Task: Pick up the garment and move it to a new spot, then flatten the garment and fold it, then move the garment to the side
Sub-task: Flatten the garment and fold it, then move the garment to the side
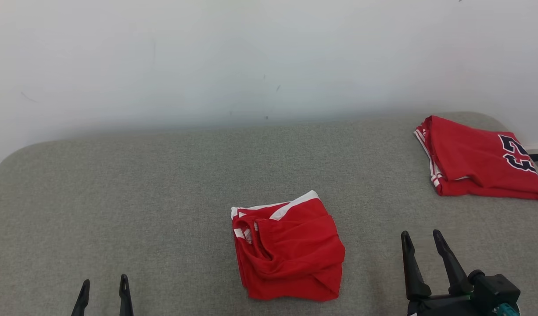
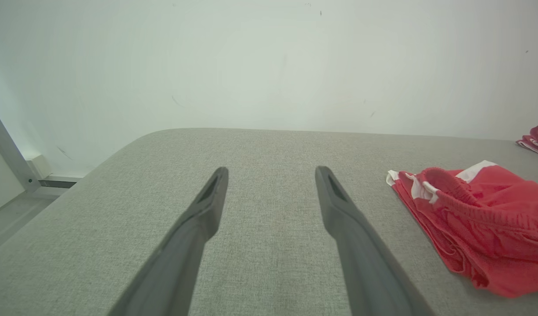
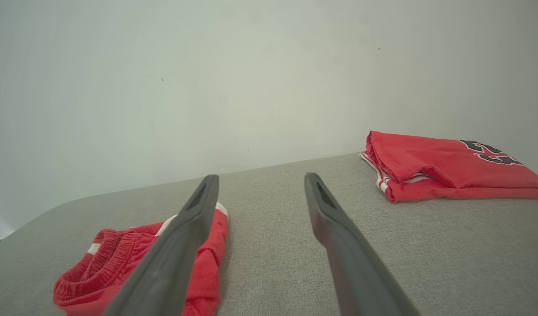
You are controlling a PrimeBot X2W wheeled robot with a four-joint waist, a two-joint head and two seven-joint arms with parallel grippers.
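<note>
A pair of red shorts with white trim and an elastic waistband lies folded into a thick bundle at the middle front of the grey padded surface. The shorts show at the right of the left wrist view and the shorts at the lower left of the right wrist view. My left gripper is open at the lower left, well left of the shorts, holding nothing. My right gripper is open at the lower right, a short way right of the bundle, also holding nothing.
A second red garment, a folded jersey with a dark number, lies at the far right of the surface near its rounded back corner. A pale wall rises directly behind the surface. A metal frame stands off the surface's left side.
</note>
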